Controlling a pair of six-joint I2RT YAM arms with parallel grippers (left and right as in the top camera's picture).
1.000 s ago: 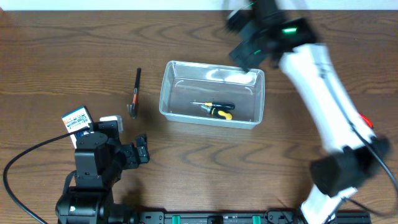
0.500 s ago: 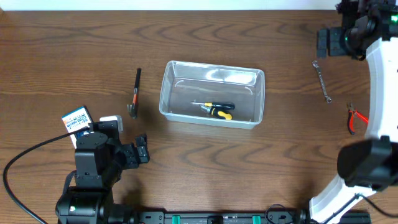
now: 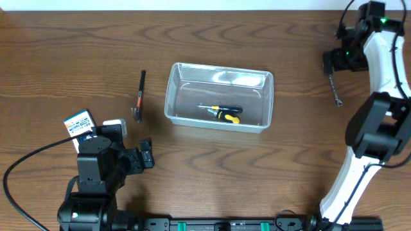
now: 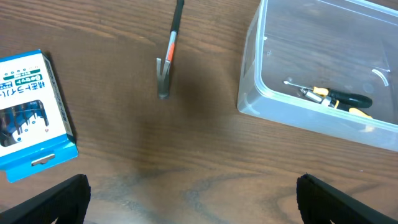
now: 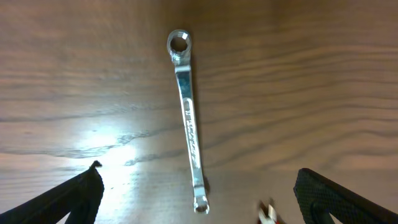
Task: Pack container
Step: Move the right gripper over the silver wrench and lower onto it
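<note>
The clear plastic container point(image 3: 219, 96) stands mid-table and holds a yellow-and-black screwdriver point(image 3: 221, 113); both show in the left wrist view point(image 4: 323, 74), point(image 4: 329, 98). A small black-and-orange hammer point(image 3: 139, 96) lies left of it, also in the left wrist view point(image 4: 169, 53). A silver wrench point(image 3: 334, 90) lies at the far right, and fills the right wrist view point(image 5: 188, 118). My right gripper point(image 3: 338, 61) hovers above the wrench, open and empty point(image 5: 196, 199). My left gripper point(image 3: 142, 157) is open and empty at the front left point(image 4: 193, 199).
A blue-and-white card packet point(image 3: 79, 122) lies at the front left, also in the left wrist view point(image 4: 28, 112). A red tip of pliers point(image 5: 268, 213) shows at the bottom edge of the right wrist view. The table's far edge is close behind the right arm.
The right arm swung from above the container's back right corner out to the far right and now hovers over the wrench. The left arm has not moved.
</note>
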